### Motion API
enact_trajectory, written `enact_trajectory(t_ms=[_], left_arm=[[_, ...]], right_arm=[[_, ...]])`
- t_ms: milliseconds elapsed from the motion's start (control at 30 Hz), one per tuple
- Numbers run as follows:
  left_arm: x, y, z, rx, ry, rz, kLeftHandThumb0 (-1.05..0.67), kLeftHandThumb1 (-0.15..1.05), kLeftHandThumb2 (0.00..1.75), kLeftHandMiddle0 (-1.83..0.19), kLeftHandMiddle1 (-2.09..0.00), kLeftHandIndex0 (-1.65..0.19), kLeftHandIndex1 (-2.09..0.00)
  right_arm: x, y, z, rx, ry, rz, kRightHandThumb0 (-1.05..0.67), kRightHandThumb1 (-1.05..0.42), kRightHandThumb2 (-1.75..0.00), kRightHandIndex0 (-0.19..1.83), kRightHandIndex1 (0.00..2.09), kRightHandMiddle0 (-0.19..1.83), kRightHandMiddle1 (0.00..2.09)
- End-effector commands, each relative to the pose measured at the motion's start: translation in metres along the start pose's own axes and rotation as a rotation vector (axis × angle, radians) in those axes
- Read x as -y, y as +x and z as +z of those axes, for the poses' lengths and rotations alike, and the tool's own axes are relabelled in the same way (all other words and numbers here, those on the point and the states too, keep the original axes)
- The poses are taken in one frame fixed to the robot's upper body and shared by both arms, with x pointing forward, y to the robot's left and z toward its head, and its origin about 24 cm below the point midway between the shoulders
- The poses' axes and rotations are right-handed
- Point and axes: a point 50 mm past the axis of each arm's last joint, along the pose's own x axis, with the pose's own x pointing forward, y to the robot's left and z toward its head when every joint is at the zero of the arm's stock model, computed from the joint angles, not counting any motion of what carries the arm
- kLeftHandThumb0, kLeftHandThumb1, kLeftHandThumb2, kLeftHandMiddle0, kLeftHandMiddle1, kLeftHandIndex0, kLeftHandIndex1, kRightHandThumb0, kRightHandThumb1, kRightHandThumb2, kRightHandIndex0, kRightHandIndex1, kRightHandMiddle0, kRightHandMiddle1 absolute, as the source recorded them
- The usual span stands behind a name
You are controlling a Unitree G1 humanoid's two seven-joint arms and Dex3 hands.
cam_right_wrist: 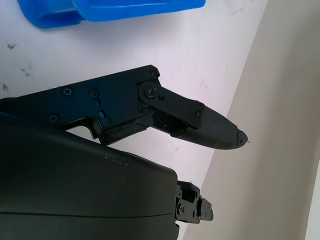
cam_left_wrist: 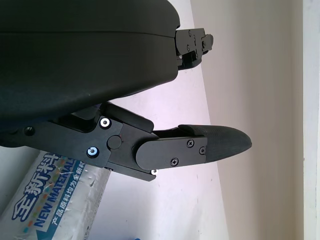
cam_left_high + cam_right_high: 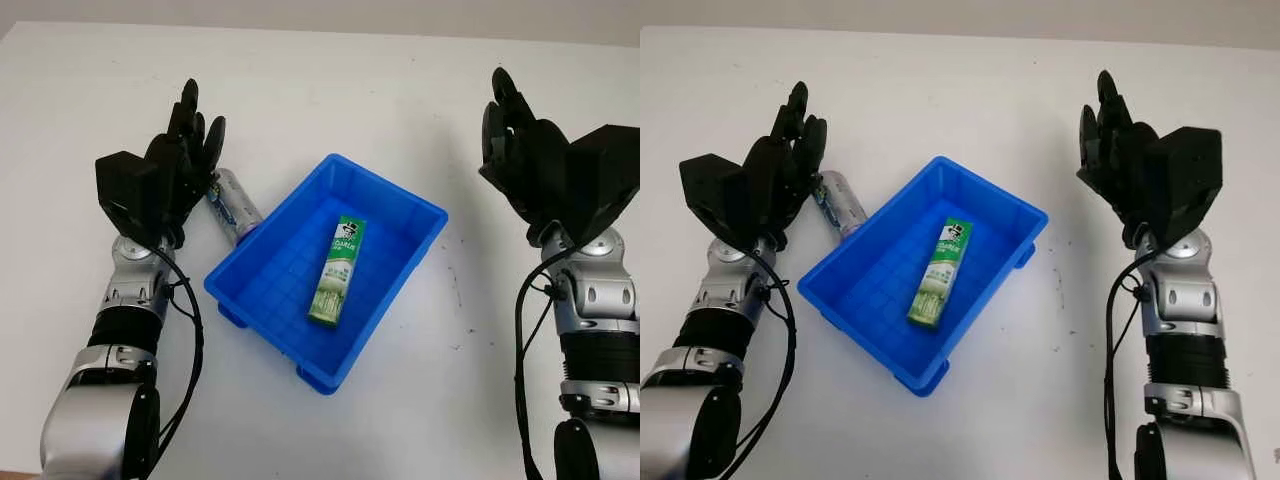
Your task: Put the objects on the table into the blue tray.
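The blue tray (image 3: 405,215) sits at the middle of the white table (image 3: 330,90), turned at an angle, and inside it a green-and-white toothpaste box (image 3: 338,270) lies flat along the tray floor, roughly in line with the tray's long sides. To the left of the tray, just off its upper-left wall, there's a silvery cylindrical packet (image 3: 233,203) with blue printed lettering lying on the table, its near end close against the tray's rim. The left hand (image 3: 185,150) is raised right beside that packet on the side away from the tray, open and holding nothing; from the wrist camera the packet (image 2: 55,200) lies under the hand's shell, one finger (image 2: 200,147) reaching out above the tabletop. Over on the far side of the tray, well apart from it, the right hand (image 3: 525,150) is up off the table, open too, nothing in it.
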Motion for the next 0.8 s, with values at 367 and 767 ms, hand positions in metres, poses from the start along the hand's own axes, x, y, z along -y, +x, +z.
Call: enact_trajectory(t_ms=[367, 767], left_arm=[[-0.063, 0.011, 0.062, 0.104, 0.383, -0.113, -0.78, 1.05, 0.24, 0.05, -0.07, 0.03, -0.08], [-0.088, 0.006, 0.113, 0.016, 0.824, -0.432, -0.57, 0.84, 0.04, 0.07, -0.05, 0.05, -0.04]], right_arm=[[-0.004, -0.003, -0.003, -0.007, 0.028, -0.004, -0.77, -1.05, -0.77, -0.19, 0.00, -0.19, 0.00], [-0.005, -0.003, -0.004, -0.002, 0.051, 0.016, -0.73, -1.05, -0.78, -0.19, 0.00, -0.19, 0.00]])
